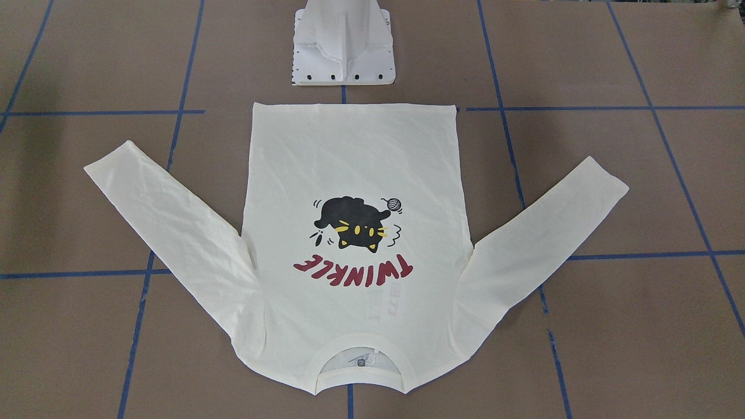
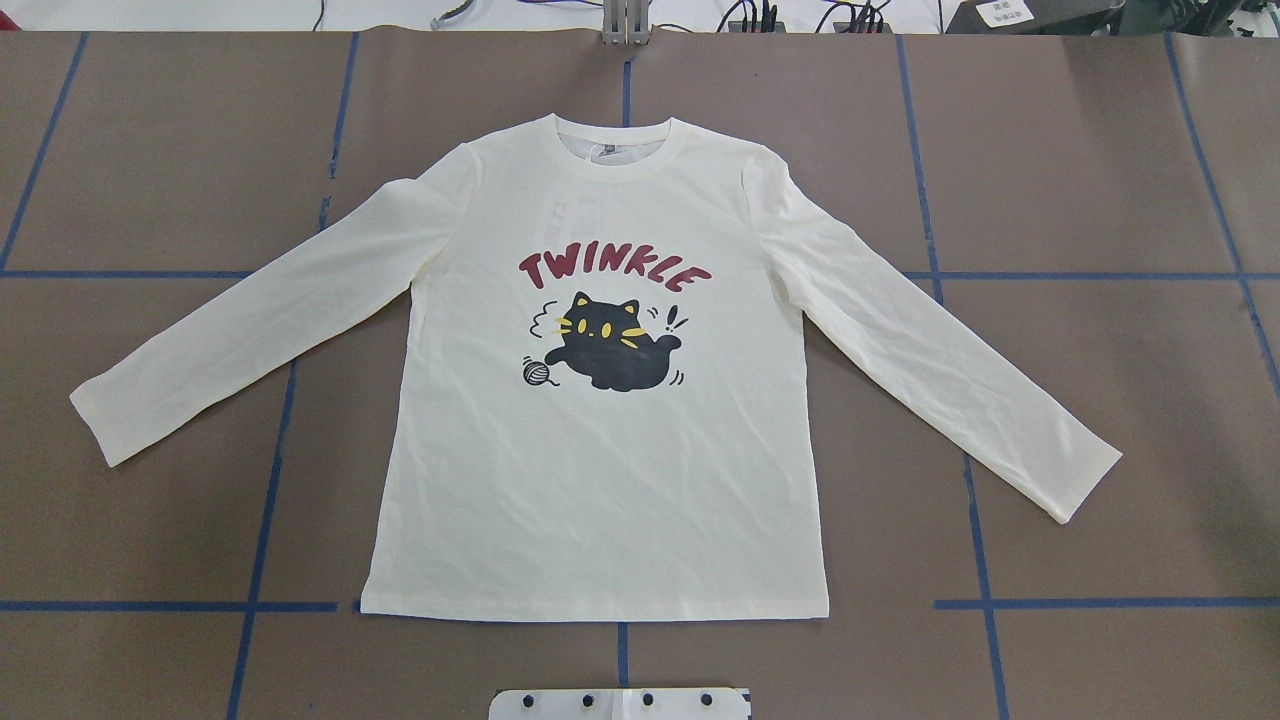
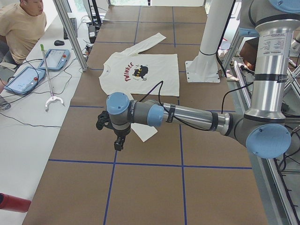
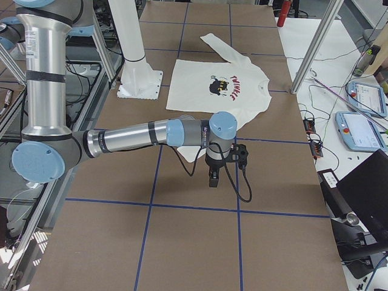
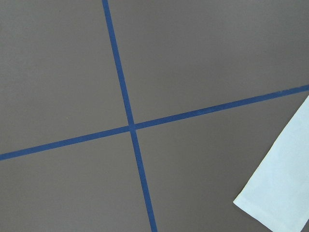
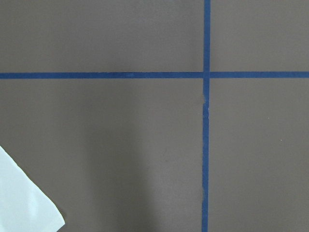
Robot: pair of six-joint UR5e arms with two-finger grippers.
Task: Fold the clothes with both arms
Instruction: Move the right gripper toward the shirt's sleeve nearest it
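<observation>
The shirt (image 2: 600, 450) is lying flat on the table (image 2: 1100, 150), print up, hem towards the robot, its cuffs (image 5: 280, 188) reaching sideways, with the left gripper (image 3: 119, 140) and right gripper (image 4: 214, 177) each hovering just beside its own-side cuff, finger spread impossible to tell.

1. The cream-white long-sleeved fabric T-shirt (image 2: 600, 500) is plain cream across its sleeves, hem and ribbed neck.
2. On its chest is a black cat print (image 2: 612, 350) with yellow eyes and whiskers, beside a dark-outlined yarn ball (image 2: 538, 371).
3. Dark red "TWINKLE" lettering (image 2: 612, 270) arches above the cat.
4. The flat brown table surface (image 2: 1090, 150) carries a grid of blue tape lines (image 2: 1100, 603).
5. The tubular left arm (image 3: 187, 115) and right arm (image 4: 127, 138) are grey and silver, with light-blue joint caps and black cables.
6. The metal pedestal base (image 1: 343, 58) is white.
</observation>
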